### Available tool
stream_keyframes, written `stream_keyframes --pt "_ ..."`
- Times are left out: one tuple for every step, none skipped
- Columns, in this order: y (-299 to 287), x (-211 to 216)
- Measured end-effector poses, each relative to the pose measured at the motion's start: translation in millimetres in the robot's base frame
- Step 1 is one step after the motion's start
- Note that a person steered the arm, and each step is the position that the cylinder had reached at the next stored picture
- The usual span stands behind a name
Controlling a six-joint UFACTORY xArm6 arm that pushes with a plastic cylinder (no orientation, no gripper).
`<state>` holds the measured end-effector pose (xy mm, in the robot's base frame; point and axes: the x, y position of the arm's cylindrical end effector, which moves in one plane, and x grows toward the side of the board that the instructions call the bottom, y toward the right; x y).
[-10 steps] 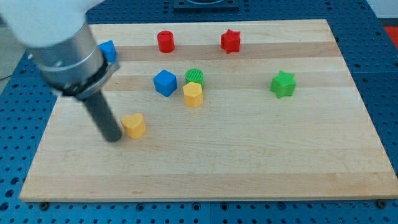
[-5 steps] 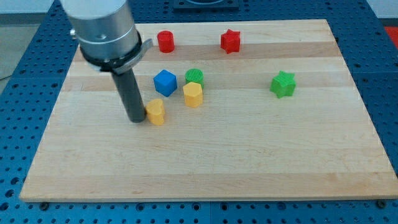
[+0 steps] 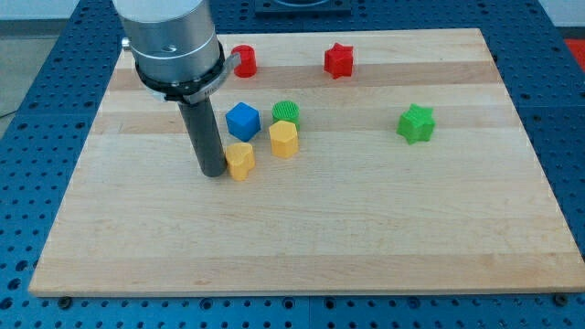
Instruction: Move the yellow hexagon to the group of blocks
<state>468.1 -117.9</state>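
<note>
My tip [image 3: 215, 172] rests on the board, touching the left side of an orange-yellow block [image 3: 240, 161] with a notched top. This block sits just below the blue cube [image 3: 242, 121] and just left of a lighter yellow hexagon-like block [image 3: 283, 139]. A green round block [image 3: 286, 111] stands right above that yellow block. These blocks form a close cluster at the board's centre-left. The orange-yellow block is a small gap away from the blue cube and the yellow block.
A red round block [image 3: 244, 60] and a red star [image 3: 338, 60] stand near the view's top edge of the wooden board [image 3: 366, 238]. A green star [image 3: 416, 123] stands alone at the right. My arm's grey body [image 3: 172, 41] covers the top-left part of the board.
My tip has slid right and up the view, pushing the orange-yellow block from the lower left up next to the blue cube and yellow block. The other blocks have not moved.
</note>
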Motion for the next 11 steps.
stream_keyframes --pt "-5 39" --pt "3 48" --pt "10 16" --pt "10 -19" --pt "6 2" --pt "8 18" --pt "19 6" --pt "22 -10" --pt "39 -21" --pt "46 -24" --pt "10 19"
